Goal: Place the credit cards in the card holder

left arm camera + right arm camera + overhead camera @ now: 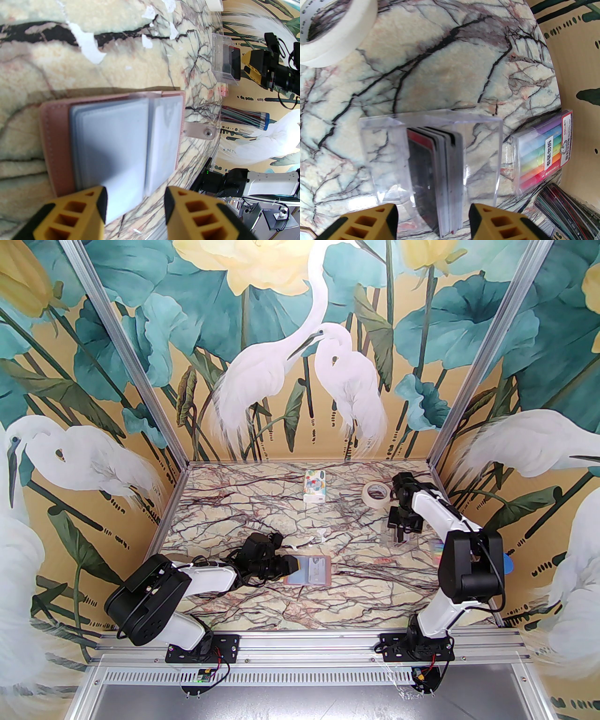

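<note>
The card holder (313, 571), a dusty-pink wallet, lies open on the marble table, showing pale blue sleeves (112, 145) and a snap tab (206, 133). My left gripper (136, 204) is open at the wallet's near edge, and one sleeve page reaches in between its yellow fingers (77, 211). A stack of credit cards (438, 168), dark and red-edged, stands on edge inside a clear plastic box (482, 152). Just above that box hovers my right gripper (433, 218), open, with the cards in line between its fingertips. From above, the right gripper (403, 533) hangs over the box (396, 542).
A roll of masking tape (335, 30) lies beyond the box, towards the back. A multicoloured pen pack (543, 159) rests by the right wall. A white patterned tissue pack (315, 485) sits near the back wall. Small white paper scraps (89, 46) dot the table beyond the wallet.
</note>
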`<action>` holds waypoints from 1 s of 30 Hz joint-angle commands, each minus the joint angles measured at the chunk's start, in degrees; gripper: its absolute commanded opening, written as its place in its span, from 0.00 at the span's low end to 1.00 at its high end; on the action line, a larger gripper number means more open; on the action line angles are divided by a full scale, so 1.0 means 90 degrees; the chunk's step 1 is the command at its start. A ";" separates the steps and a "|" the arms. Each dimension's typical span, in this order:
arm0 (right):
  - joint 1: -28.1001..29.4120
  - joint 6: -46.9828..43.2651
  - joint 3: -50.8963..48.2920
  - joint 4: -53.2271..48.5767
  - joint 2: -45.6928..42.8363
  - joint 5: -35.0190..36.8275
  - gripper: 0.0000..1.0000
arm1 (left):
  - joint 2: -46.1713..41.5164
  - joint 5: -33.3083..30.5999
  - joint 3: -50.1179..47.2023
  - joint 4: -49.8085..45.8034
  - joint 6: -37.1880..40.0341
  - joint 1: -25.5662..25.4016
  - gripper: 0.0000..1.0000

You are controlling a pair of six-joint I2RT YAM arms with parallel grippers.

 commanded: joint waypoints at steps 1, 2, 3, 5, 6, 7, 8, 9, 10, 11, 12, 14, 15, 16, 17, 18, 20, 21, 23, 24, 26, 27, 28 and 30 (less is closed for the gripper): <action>-0.0078 -0.0049 0.0178 -0.0083 0.0100 0.0236 0.53 | 0.0037 0.0030 -0.0071 0.0022 0.0081 0.0037 0.46; -0.0098 -0.0049 0.0185 -0.0083 0.0126 0.0241 0.52 | 0.0053 0.0031 -0.0061 0.0021 0.0081 0.0038 0.46; -0.0107 -0.0040 0.0193 -0.0093 0.0141 0.0245 0.51 | 0.0046 0.0032 -0.0058 0.0019 0.0076 0.0039 0.46; -0.0120 -0.0041 0.0193 -0.0083 0.0181 0.0250 0.49 | 0.0044 0.0031 -0.0041 0.0019 0.0071 0.0042 0.46; -0.0118 -0.0049 0.0191 -0.0092 0.0223 0.0240 0.49 | 0.0036 0.0027 -0.0045 0.0015 0.0076 0.0045 0.46; -0.0118 -0.0050 0.0186 -0.0102 0.0252 0.0234 0.48 | 0.0041 0.0022 -0.0040 0.0013 0.0078 0.0046 0.46; -0.0118 -0.0059 0.0187 -0.0115 0.0289 0.0211 0.48 | 0.0043 0.0030 -0.0040 0.0008 0.0082 0.0045 0.46; -0.0118 -0.0057 0.0184 -0.0113 0.0323 0.0197 0.48 | 0.0043 0.0031 -0.0042 0.0015 0.0088 0.0041 0.46; -0.0118 -0.0060 0.0183 -0.0112 0.0337 0.0197 0.47 | 0.0045 0.0032 -0.0041 0.0008 0.0082 0.0043 0.46; -0.0118 -0.0059 0.0184 -0.0114 0.0364 0.0179 0.47 | 0.0046 0.0033 -0.0040 0.0006 0.0081 0.0041 0.46; -0.0124 -0.0057 0.0185 -0.0112 0.0384 0.0168 0.47 | 0.0046 0.0032 -0.0044 0.0001 0.0090 0.0046 0.46; -0.0127 -0.0069 0.0198 -0.0123 0.0418 0.0143 0.46 | 0.0064 0.0039 -0.0040 0.0006 0.0091 0.0043 0.46; -0.0127 -0.0070 0.0198 -0.0127 0.0426 0.0148 0.46 | 0.0048 0.0041 -0.0045 0.0006 0.0094 0.0042 0.46; -0.0127 -0.0069 0.0203 -0.0135 0.0435 0.0165 0.45 | 0.0047 0.0047 -0.0040 0.0006 0.0098 0.0039 0.46; -0.0127 -0.0070 0.0203 -0.0142 0.0436 0.0211 0.45 | 0.0059 0.0047 -0.0040 0.0010 0.0095 0.0043 0.46; -0.0127 -0.0069 0.0199 -0.0159 0.0436 0.0245 0.44 | 0.0061 0.0042 -0.0035 0.0011 0.0091 0.0046 0.46; -0.0128 -0.0070 0.0213 -0.0177 0.0443 0.0308 0.43 | 0.0065 0.0031 -0.0030 0.0017 0.0091 0.0041 0.46; -0.0132 -0.0069 0.0213 -0.0194 0.0435 0.0339 0.43 | 0.0074 0.0041 -0.0030 0.0020 0.0090 0.0042 0.46; -0.0128 -0.0060 0.0218 -0.0222 0.0427 0.0409 0.41 | 0.0090 0.0046 -0.0048 0.0048 0.0086 0.0038 0.46; -0.0129 -0.0065 0.0220 -0.0230 0.0407 0.0439 0.40 | 0.0099 0.0049 -0.0042 0.0058 0.0078 0.0037 0.46; -0.0132 -0.0054 0.0222 -0.0243 0.0388 0.0482 0.39 | 0.0101 0.0042 -0.0050 0.0074 0.0076 0.0038 0.46; -0.0130 -0.0052 0.0232 -0.0259 0.0376 0.0508 0.38 | 0.0101 0.0042 -0.0049 0.0070 0.0079 0.0044 0.46; -0.0132 -0.0044 0.0230 -0.0269 0.0354 0.0528 0.38 | 0.0101 0.0048 -0.0053 0.0066 0.0079 0.0042 0.46; -0.0128 -0.0048 0.0236 -0.0269 0.0302 0.0529 0.36 | 0.0098 0.0042 -0.0059 0.0079 0.0077 0.0044 0.46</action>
